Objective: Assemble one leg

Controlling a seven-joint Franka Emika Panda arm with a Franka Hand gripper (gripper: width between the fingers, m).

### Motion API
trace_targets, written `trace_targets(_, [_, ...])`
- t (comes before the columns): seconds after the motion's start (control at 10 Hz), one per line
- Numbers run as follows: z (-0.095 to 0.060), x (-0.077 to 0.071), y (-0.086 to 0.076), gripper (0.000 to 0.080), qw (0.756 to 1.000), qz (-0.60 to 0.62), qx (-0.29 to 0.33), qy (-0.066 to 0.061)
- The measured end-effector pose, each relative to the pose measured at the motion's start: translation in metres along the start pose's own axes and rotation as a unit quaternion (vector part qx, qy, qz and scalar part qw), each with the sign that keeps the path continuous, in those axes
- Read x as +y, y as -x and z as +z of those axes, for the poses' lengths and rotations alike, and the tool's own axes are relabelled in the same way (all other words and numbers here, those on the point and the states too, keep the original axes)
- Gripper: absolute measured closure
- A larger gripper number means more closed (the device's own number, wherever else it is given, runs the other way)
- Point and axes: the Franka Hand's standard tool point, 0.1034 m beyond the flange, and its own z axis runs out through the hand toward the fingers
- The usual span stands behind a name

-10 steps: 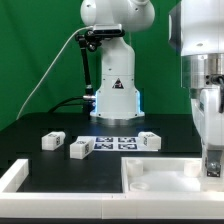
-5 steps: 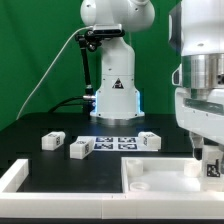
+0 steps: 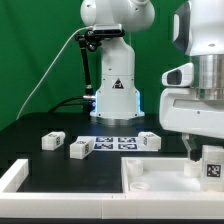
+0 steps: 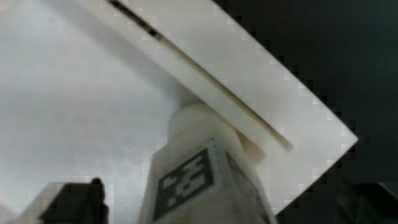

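Note:
A leg [image 3: 212,166], a small white peg with a black-and-white tag, stands upright at the right corner of the large white panel [image 3: 150,176] in the exterior view. My gripper [image 3: 206,152] hangs just above it, open, its dark fingers [image 3: 192,149] apart from the peg. The wrist view shows the same leg [image 4: 205,175] rising from the panel [image 4: 89,90] between my two spread fingers [image 4: 71,202], with a gap on each side. Three more legs lie on the black table: one [image 3: 53,141] at the exterior view's left, one [image 3: 80,149] beside it, and one [image 3: 149,140] further right.
The marker board [image 3: 112,141] lies flat between the loose legs, in front of the arm's white base [image 3: 113,92]. A white angled rim piece [image 3: 12,178] sits at the front of the exterior view's left.
My gripper has opened, letting go of the leg, which stays upright on the panel's corner.

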Motion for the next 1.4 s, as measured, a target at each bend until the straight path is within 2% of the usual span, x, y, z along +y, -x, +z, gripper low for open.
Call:
trace_targets(0.4, [-0.0017, 0.0005, -0.0030, 0.0151, 0.976, -0.218, 0.009, 0.012])
trace_targets(0.6, [-0.0012, 0.0009, -0.0028, 0.0151, 0.976, -0.219, 0.010, 0.012])
trace_targets(0.8, [-0.0009, 0.0016, -0.0033, 0.0421, 0.976, -0.218, 0.010, 0.013])
trace_targets(0.9, [-0.0008, 0.0018, -0.0036, 0.0421, 0.976, -0.218, 0.010, 0.013])
trace_targets(1.0, [-0.0008, 0.0020, -0.0037, 0.0511, 0.977, -0.214, 0.010, 0.013])
trace_targets(1.2, [-0.0007, 0.0023, -0.0039, 0.0511, 0.979, -0.201, 0.010, 0.012])
trace_targets(1.4, [-0.0005, 0.0044, -0.0041, 0.0511, 0.996, -0.091, 0.016, 0.012])
